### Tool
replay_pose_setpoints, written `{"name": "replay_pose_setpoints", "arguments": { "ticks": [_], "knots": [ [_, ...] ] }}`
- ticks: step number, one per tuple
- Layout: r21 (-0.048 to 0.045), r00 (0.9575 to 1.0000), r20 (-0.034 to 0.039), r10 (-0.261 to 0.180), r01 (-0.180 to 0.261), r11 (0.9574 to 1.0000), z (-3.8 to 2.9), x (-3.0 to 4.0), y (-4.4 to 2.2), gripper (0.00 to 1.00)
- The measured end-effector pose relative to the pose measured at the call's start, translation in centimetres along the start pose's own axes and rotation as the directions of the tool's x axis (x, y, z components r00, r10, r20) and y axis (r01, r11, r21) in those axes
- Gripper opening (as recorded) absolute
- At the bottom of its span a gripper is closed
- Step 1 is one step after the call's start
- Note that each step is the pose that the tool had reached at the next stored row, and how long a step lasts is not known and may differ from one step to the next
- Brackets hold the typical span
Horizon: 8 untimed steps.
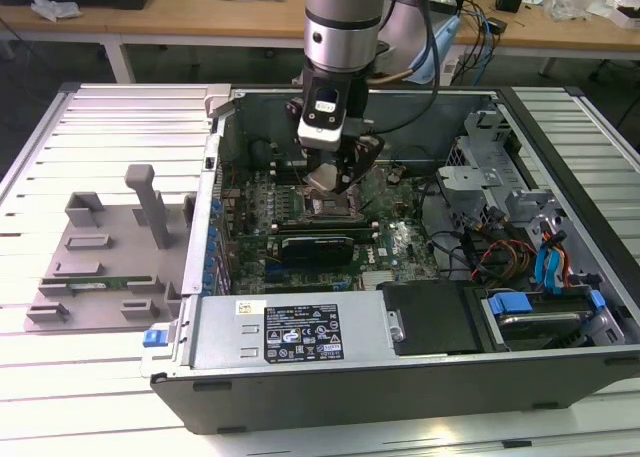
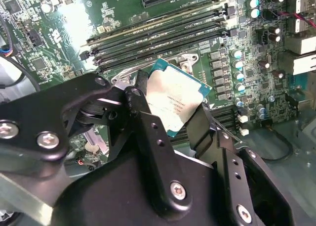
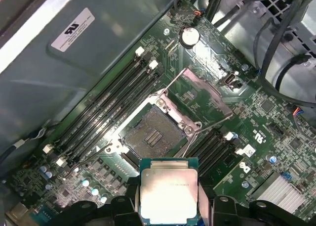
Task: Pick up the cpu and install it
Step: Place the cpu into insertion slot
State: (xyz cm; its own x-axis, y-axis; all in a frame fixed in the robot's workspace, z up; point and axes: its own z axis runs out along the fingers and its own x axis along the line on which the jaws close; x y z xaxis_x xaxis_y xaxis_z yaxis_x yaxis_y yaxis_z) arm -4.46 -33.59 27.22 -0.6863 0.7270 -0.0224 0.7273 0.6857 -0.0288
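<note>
cpu (image 3: 169, 189), light, stiff and, we judge, fragile, is pinched by opposite edges in our gripper (image 3: 169, 203), with the socket (image 1: 326, 208) at its six o'clock in the exterior view.

Slatted pale-grey metal table (image 1: 100, 127) carried everything. Open computer case (image 1: 400, 387) lay on its side, open face up, covering the centre and running out to 3 o'clock. Grey plastic fixture plate (image 1: 115, 227) lay flat at 9 o'clock, just beside the case's wall. An upright post (image 1: 152, 212) rose from the plate.
</note>
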Motion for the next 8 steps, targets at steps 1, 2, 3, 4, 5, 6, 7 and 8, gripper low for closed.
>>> {"name": "replay_pose_setpoints", "arguments": {
  "ticks": [1, 2, 3, 4, 5, 6, 7, 8],
  "knots": [
    [0.0005, 0.9998, -0.0007, 0.022, -0.022, 0.9998, 0.02, 0.00, 0.00, 0.55],
    [0.0012, 0.9986, -0.0015, 0.053, -0.053, 0.9986, 0.03, 0.00, 0.00, 0.55],
    [0.0018, 0.9971, -0.0021, 0.076, -0.076, 0.9971, 0.04, 0.00, 0.00, 0.55],
    [0.0021, 0.9963, -0.0023, 0.085, -0.085, 0.9963, 0.04, 0.00, 0.00, 0.55],
    [0.0023, 0.9956, -0.0026, 0.094, -0.094, 0.9956, 0.05, 0.00, 0.00, 0.55],
    [0.0025, 0.9949, -0.0027, 0.101, -0.101, 0.9949, 0.05, 0.00, 0.00, 0.55],
    [0.0028, 0.9935, -0.0031, 0.114, -0.114, 0.9935, 0.06, 0.00, 0.00, 0.55],
    [0.0031, 0.9922, -0.0033, 0.124, -0.124, 0.9922, 0.06, 0.00, 0.00, 0.55]
  ]
}}
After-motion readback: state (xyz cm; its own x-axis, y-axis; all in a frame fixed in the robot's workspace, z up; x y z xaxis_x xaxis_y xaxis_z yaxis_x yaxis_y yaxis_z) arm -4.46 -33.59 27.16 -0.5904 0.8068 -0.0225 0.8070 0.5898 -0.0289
